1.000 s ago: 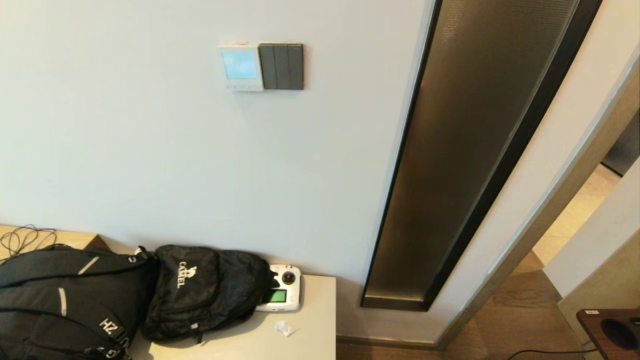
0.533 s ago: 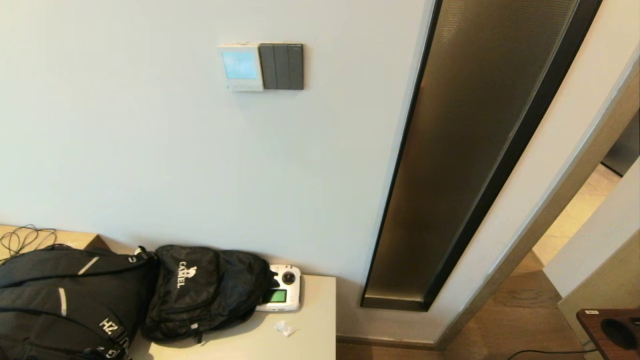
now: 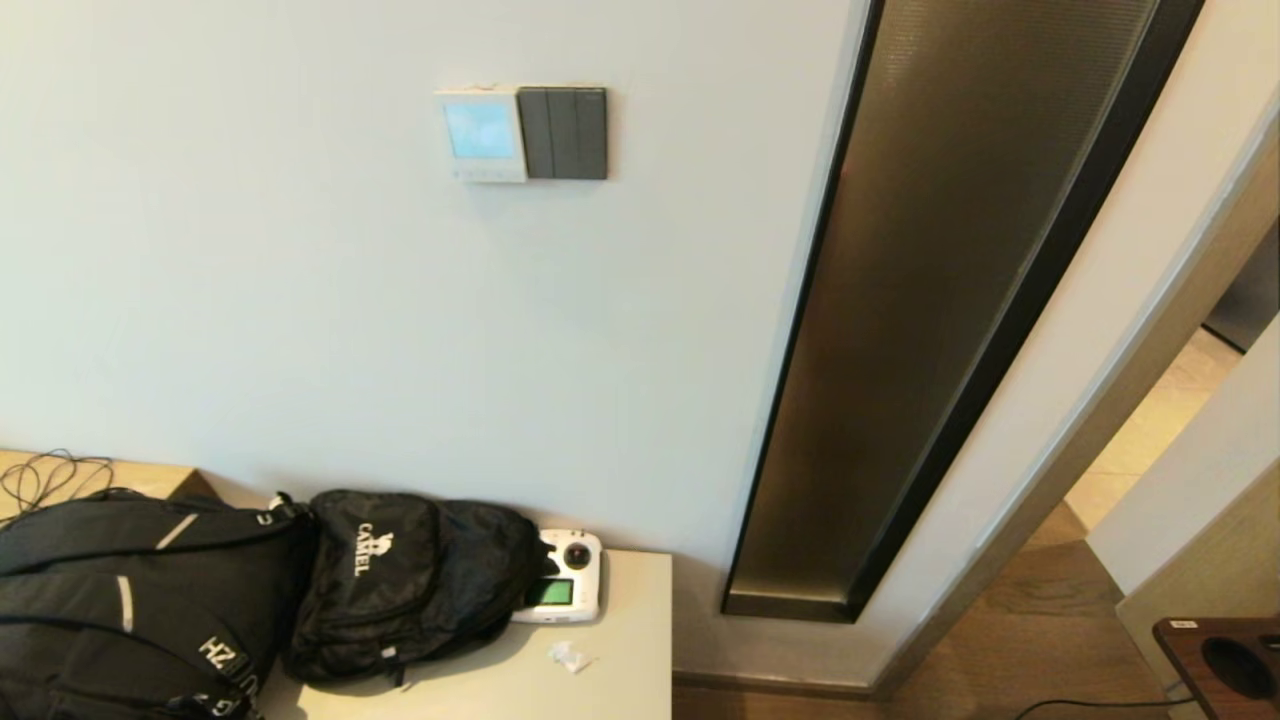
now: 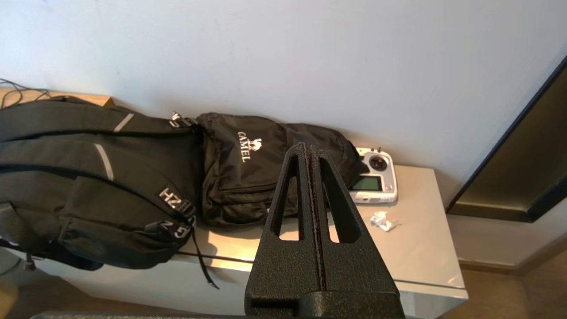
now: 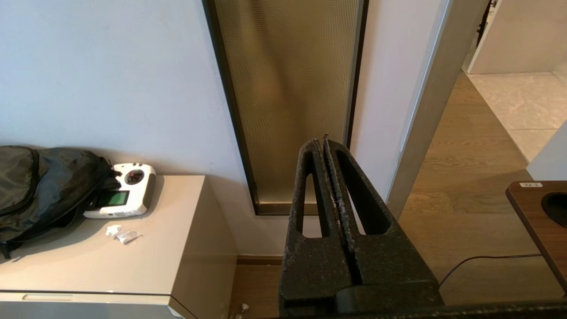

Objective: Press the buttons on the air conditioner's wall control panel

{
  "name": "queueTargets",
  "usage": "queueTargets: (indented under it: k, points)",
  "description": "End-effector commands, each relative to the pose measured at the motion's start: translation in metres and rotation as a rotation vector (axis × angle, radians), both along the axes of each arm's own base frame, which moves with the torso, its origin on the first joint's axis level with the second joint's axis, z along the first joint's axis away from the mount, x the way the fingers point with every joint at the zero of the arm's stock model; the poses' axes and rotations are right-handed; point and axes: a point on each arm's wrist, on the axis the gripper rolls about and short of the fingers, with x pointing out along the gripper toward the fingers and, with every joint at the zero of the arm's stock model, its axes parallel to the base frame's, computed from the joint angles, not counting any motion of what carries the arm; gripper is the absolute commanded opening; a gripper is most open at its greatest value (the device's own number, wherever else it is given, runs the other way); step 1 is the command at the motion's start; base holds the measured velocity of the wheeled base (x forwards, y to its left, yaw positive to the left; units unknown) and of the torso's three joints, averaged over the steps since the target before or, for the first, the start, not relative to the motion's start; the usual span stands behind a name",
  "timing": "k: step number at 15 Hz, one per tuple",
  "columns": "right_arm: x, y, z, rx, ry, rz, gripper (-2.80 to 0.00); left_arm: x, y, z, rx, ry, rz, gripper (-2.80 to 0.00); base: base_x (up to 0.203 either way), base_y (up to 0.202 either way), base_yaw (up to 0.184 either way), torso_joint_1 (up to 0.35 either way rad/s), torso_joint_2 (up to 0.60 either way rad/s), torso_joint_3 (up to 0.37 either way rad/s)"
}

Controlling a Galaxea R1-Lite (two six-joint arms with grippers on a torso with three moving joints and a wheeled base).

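Observation:
The air conditioner's wall control panel point(image 3: 481, 134) is a small white square on the wall with a lit pale blue screen. Its buttons point(image 3: 484, 173) form a pale row along the bottom strip. Neither arm shows in the head view. My left gripper point(image 4: 308, 148) is shut and empty, held low, pointing at the black backpacks on the cabinet. My right gripper point(image 5: 322, 141) is shut and empty, held low, pointing at the foot of the brown glass strip. The panel is out of both wrist views.
A dark grey three-rocker switch plate point(image 3: 564, 132) adjoins the panel's right side. Below stand a beige cabinet point(image 3: 620, 680) with two black backpacks point(image 3: 405, 580), a white handheld controller point(image 3: 565, 590) and a paper scrap point(image 3: 568, 656). A tall brown glass strip point(image 3: 930, 300) runs at right.

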Motion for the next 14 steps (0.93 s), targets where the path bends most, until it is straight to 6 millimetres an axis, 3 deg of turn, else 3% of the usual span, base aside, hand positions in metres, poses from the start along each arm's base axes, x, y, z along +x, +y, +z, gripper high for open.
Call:
queueTargets:
  k: [1, 14]
  points:
    - [0.0001, 0.0, 0.0001, -0.001, 0.002, 0.001, -2.8, 0.0001, 0.0, 0.0, -0.001, 0.003, 0.001, -2.8, 0.0, 0.0, 0.0, 0.0, 0.0, 0.0]
    - [0.0001, 0.0, 0.0, 0.002, 0.002, 0.001, -2.8, 0.0, 0.0, 0.0003, -0.004, 0.001, 0.0, -2.8, 0.0, 0.0, 0.0, 0.0, 0.0, 0.0]
